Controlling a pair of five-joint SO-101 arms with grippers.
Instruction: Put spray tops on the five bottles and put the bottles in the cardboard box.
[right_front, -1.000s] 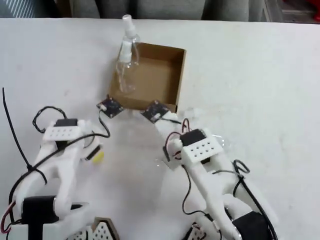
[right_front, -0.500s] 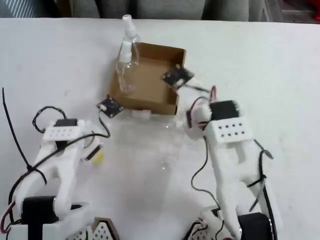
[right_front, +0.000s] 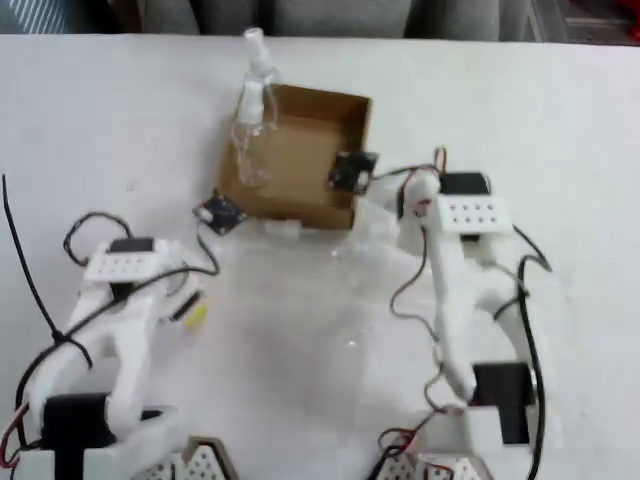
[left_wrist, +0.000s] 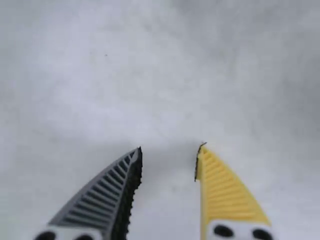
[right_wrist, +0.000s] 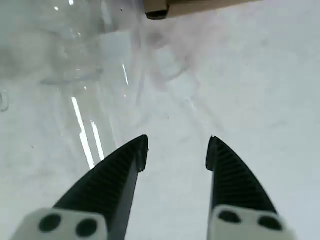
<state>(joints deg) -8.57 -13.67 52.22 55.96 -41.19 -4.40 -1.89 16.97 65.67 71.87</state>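
The open cardboard box (right_front: 300, 150) sits at the table's far middle. Two clear bottles with white spray tops lean at the box's left side. Faint clear bottles (right_front: 350, 300) lie on the table between the arms, and one of them (right_wrist: 75, 55) is just ahead of my right gripper (right_wrist: 177, 145), which is open and empty above the table. The box's front corner (right_wrist: 162, 7) is beyond that. My right arm (right_front: 465, 215) stands by the box's front right corner. My left gripper (left_wrist: 167, 155), open and empty, hangs over bare table at the near left (right_front: 192, 308).
A small white piece (right_front: 283, 229), perhaps a spray top, lies just in front of the box. Loose cables trail from both arms. The table (right_front: 540, 110) is white and bare on the far right and far left.
My right arm has swung from the table's middle to the right, ending beside the box's front right corner. The left arm has stayed where it was.
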